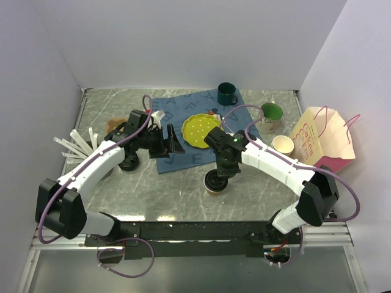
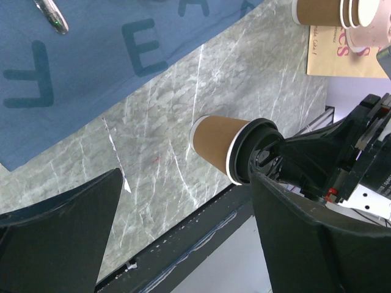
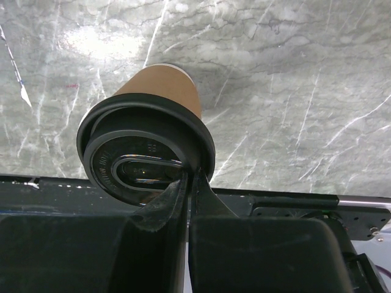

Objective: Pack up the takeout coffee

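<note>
The takeout coffee (image 1: 215, 182), a brown paper cup with a black lid, is near the table's front edge, in the middle. My right gripper (image 1: 223, 171) is directly over it. In the right wrist view the gripper (image 3: 189, 177) is shut, and its fingers press together on the black lid (image 3: 140, 152), near the rim. The cup also shows in the left wrist view (image 2: 220, 143). My left gripper (image 1: 174, 141) hangs open and empty over the blue cloth (image 1: 183, 107); its fingers (image 2: 61, 232) stand wide apart.
A pink and cream paper bag (image 1: 324, 137) lies open at the right. Next to it is a stack of tan cups (image 1: 283, 144). Two green mugs (image 1: 227, 93) (image 1: 270, 116) and a yellow plate (image 1: 198, 130) sit behind. White cutlery (image 1: 76, 146) lies at the left.
</note>
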You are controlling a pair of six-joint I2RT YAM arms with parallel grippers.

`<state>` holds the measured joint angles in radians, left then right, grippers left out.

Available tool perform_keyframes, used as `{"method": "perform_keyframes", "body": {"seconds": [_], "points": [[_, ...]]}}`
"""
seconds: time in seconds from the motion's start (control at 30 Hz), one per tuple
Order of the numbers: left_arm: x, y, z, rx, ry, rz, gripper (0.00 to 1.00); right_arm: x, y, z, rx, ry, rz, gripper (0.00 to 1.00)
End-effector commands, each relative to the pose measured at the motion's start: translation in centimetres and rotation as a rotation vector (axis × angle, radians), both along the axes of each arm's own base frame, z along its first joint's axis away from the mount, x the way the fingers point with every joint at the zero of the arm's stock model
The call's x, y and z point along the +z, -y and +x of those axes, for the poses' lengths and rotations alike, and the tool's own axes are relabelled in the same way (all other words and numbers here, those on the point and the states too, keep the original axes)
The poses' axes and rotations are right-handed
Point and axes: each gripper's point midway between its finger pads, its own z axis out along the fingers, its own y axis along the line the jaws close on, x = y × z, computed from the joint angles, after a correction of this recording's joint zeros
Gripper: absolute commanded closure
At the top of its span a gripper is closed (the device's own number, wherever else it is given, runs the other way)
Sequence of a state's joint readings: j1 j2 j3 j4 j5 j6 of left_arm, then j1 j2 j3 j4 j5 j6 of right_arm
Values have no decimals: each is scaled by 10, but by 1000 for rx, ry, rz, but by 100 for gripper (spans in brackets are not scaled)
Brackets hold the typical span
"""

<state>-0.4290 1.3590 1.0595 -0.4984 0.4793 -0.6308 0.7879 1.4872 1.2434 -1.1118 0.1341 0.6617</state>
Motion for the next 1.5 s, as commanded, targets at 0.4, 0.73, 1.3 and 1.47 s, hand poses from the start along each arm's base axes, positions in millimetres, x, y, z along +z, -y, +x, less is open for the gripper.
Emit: {"method": "perform_keyframes", "body": {"seconds": [0.4,0.73,1.3,1.47], "points": [[5,4,-1,-55,37,-13,9,18,-12,4,-17,23,54,100],[1,4,-3,-62,30,-9,9,6,-4,-2,-14,-10,16,100],[1,4,0,-77,34,7,9,3,9,2,-30,5,-66,99],[0,5,1,-80,29,4,10,0,4,4,-26,3,-50,96]]}}
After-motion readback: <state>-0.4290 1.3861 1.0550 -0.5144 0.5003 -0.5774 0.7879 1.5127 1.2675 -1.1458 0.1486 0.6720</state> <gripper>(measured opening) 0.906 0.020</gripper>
